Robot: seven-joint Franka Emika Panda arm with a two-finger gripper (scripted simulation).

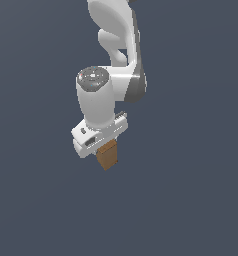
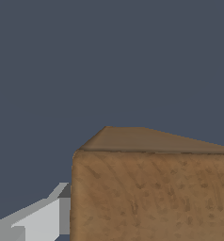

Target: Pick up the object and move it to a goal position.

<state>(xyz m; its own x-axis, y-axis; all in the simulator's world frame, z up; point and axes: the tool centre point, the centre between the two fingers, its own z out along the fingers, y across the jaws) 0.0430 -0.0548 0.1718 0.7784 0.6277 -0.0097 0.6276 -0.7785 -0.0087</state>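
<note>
In the exterior view the object [image 1: 109,156], a small brown wood-textured block, sticks out below the white hand of my gripper [image 1: 105,149]. The block sits tight under the hand and hides the fingers there. Up close in the wrist view, the object [image 2: 151,193] fills much of the picture, showing one wood-grain face and a narrow adjoining face. A grey-white finger [image 2: 43,219] lies flush against its side; the other finger is out of frame. The gripper appears shut on the block.
The white arm [image 1: 116,45] rises from the hand to the top of the exterior view. Everything around it is a plain dark blue-grey surface [image 1: 191,200] with no other objects and no goal marker showing.
</note>
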